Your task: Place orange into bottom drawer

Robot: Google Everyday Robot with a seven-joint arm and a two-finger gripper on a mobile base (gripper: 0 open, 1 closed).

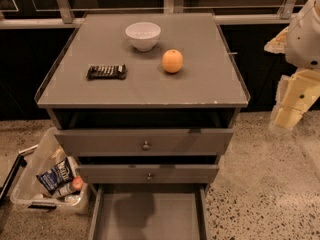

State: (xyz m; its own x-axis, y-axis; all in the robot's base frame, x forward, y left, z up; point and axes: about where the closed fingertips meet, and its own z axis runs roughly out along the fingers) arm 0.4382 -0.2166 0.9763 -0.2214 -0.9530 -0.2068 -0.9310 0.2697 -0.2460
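Observation:
The orange [172,61] sits on the grey cabinet top [200,86], right of centre, just in front and right of a white bowl [143,35]. The bottom drawer [149,216] is pulled out at the bottom of the view, a shallow grey tray with nothing in it. My gripper [291,109] hangs beside the cabinet's right side, well above the height of the cabinet top. It is well to the right of the orange and touches nothing. The white arm [306,31] rises above it at the right edge.
A dark snack bar [106,72] lies on the left of the cabinet top. The two upper drawers [145,143] with round knobs are slightly pulled out. A clear bin [47,184] of snack packets stands on the floor at the left. A railing runs behind the cabinet.

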